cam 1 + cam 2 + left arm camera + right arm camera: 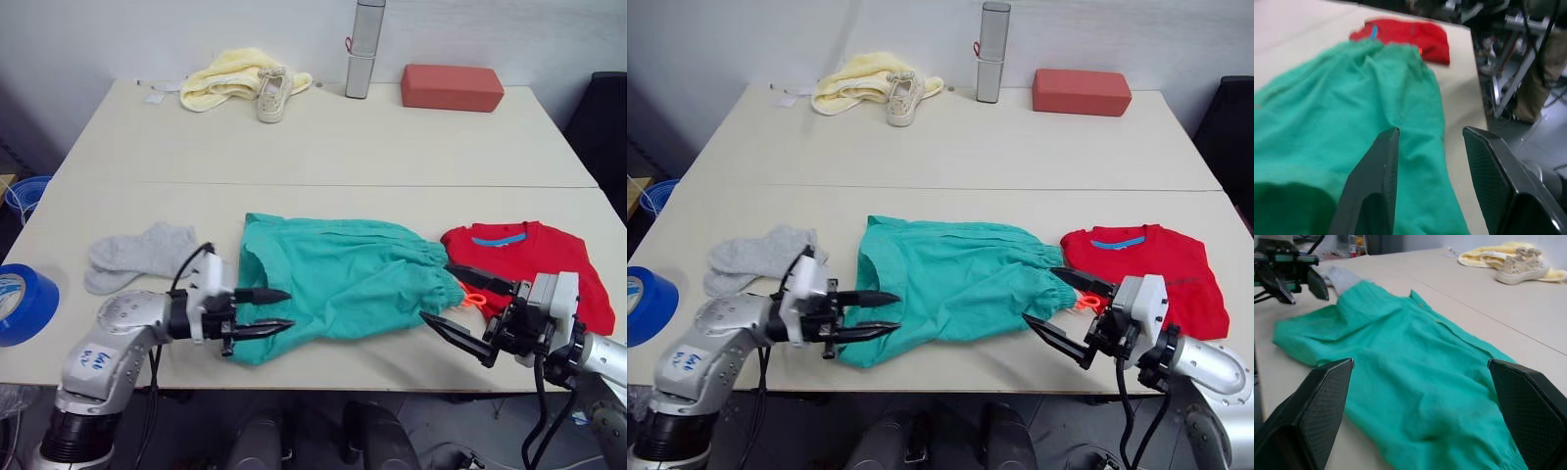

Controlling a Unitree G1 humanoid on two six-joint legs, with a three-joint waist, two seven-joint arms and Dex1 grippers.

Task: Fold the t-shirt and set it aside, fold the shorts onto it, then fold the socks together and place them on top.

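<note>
Two black-fingered grippers bracket a pair of teal-green shorts [343, 284] on a pale tabletop [323, 147], both with fingers spread apart and holding nothing. At the shorts' leg-hem end, the left gripper [277, 310] has its slim, pointed fingers level with the table, one tip over the cloth edge and one just at the lower corner. The right gripper [456, 297] stands wider open at the gathered elastic waistband, one finger on each side of the orange-pink drawstring [472, 299]. The shorts lie flat and softly wrinkled, their long axis running across the table from left to right, waistband toward the robot's right. Just beyond the waistband lies the folded bright red t-shirt [534, 264], a neat rectangular pad with its blue neck label on the far side. Left of the shorts, near the left arm, the light grey knit socks [137, 255] lie overlapped and unfolded. Farther out, a blue tape roll [22, 304] sits at the table's left edge; along the far side are a pale yellow cloth [225, 78], an off-white shoe [273, 94], an upright grey cylinder [363, 49] and a red-brown block [452, 87].
</note>
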